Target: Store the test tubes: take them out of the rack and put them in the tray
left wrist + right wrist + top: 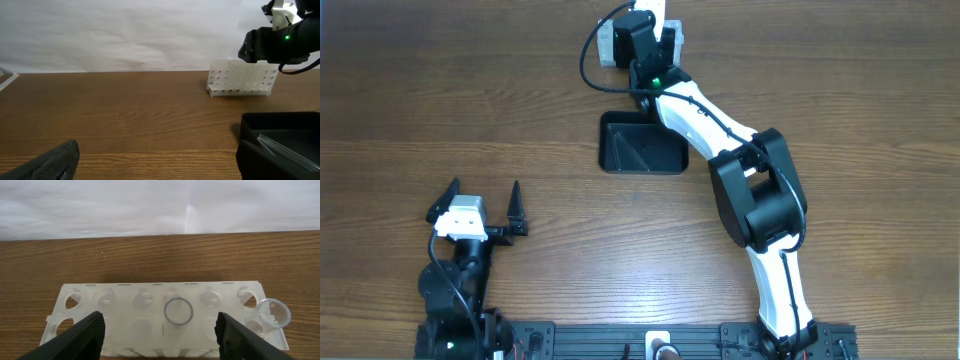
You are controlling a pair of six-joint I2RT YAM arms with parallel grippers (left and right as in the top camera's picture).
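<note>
The white rack [150,330] stands at the table's far edge, just below my right gripper [160,339]. That gripper is open, one finger on either side of the rack's middle. A clear test tube [178,312] stands upright in a middle hole, and another tube [274,314] leans at the rack's end. The black tray [610,150] lies just in front of the rack [612,45], with clear tubes [287,150] lying in it. My left gripper [482,205] is open and empty near the table's front left, far from the rack and the tray.
The right arm [720,130] stretches over the table beside the tray's right side. Bare wooden table [440,90] spreads to the left of the rack and tray. A white backdrop [125,30] rises behind the table's far edge.
</note>
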